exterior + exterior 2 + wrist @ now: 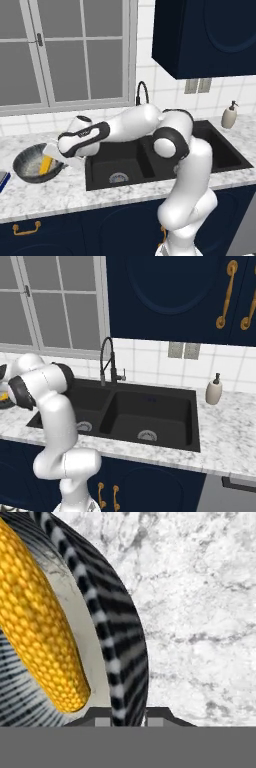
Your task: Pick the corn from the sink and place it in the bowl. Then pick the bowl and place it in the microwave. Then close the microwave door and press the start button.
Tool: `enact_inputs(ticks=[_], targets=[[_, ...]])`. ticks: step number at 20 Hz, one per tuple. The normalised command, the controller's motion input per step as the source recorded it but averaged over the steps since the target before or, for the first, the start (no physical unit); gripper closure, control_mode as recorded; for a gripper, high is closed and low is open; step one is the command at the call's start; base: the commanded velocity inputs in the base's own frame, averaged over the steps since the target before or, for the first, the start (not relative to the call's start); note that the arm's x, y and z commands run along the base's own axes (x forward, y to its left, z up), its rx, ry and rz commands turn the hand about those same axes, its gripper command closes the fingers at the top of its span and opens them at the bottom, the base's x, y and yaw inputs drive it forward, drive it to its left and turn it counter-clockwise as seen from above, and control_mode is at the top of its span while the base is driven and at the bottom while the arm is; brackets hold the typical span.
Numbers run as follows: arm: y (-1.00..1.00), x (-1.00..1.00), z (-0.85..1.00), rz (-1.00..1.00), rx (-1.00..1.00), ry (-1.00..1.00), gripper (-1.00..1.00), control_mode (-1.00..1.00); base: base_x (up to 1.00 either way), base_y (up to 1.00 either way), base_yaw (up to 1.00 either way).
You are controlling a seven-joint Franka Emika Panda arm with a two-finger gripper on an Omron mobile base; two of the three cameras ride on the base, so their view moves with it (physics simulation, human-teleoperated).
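Left base view showed you the gripper [51, 151] reaching out over the marble counter [60, 192] to the bowl [27, 172], well to one side of the black sink [150, 160]. The corn [46, 164] lay inside the bowl, just beside the fingertips. You could not tell from here how wide the jaws stood; the hand hid them. The risk you faced was a lift by one edge: a wide bowl held at its rim could tilt away from the jaws, and the corn could roll out.

Right base view gave you the arm's bulk in front of the work, with a sliver of the bowl [4, 398] at the frame's edge. The sink [150, 421] sat empty of corn, and a soap bottle [214, 390] stood far off, no obstacle.

Hand view was your best look. The bowl's striped rim [112, 642] ran straight up from between the two fingertips [102, 719], which stood narrow, one on each side of it. Whether they were already pinching the wall, you could not say. The corn [40, 637] lay just inside the rim, bright yellow-orange, kernels in neat rows, its tapered end close to the inner fingertip. If that finger caught the cob, you could have jammed the grip or nudged the cob. The outer side of the jaws faced bare counter [200, 612].
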Motion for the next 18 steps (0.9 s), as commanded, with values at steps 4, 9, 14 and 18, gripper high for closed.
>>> enact_inputs(ticks=[4, 9, 14, 18], targets=[[-0.86, -0.59, 0.92, -0.01, 0.0, -0.14, 1.0, -1.0, 0.0, 0.0, 0.0], [-0.81, -0.58, 0.97, 0.0, 0.0, -0.07, 1.0, -1.0, 0.0, 0.0, 0.0], [-0.73, -0.72, 0.59, 0.0, -0.01, 0.0, 1.0, -1.0, 0.0, 0.0, 0.0], [-0.95, -0.69, 0.54, -0.04, 0.0, 0.0, 1.0, -1.0, 0.0, 0.0, 0.0]])
